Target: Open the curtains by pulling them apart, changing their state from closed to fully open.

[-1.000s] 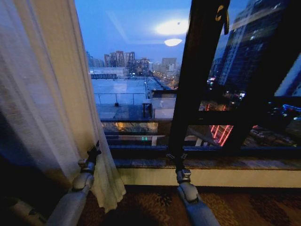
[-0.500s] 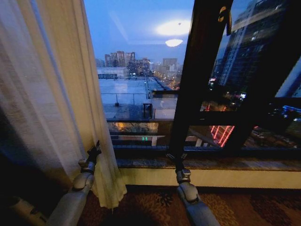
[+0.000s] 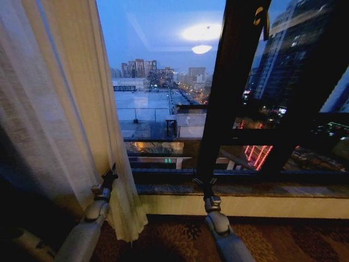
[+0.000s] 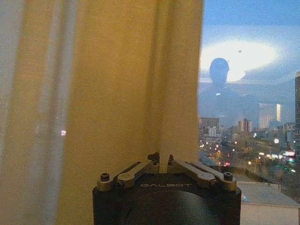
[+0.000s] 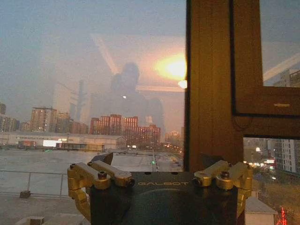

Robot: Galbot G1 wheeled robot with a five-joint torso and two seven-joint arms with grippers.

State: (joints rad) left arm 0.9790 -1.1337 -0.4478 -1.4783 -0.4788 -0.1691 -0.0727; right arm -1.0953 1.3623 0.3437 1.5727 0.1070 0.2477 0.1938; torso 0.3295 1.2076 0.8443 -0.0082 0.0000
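The left curtain [image 3: 65, 109], a pale pleated floor-length panel, hangs bunched at the left side of the window, its wavy hem reaching the carpet. My left gripper [image 3: 110, 176] sits low at the panel's inner edge. In the left wrist view this gripper [image 4: 163, 158] is shut on a vertical fold of the curtain [image 4: 117, 84]. My right gripper [image 3: 204, 182] is held low in front of the dark window post [image 3: 223, 93]. The right wrist view shows it [image 5: 157, 161] open, nothing between its fingers [image 5: 79, 180].
Bare glass [image 3: 158, 82] with a dusk city view spans the middle. A dark window frame [image 3: 305, 131] fills the right, over a stone sill [image 3: 245, 190] and a pale skirting. Patterned carpet [image 3: 174, 240] lies below.
The curtain's inner edge has swung a little to the right in its upper part. Both grippers have stayed where they were.
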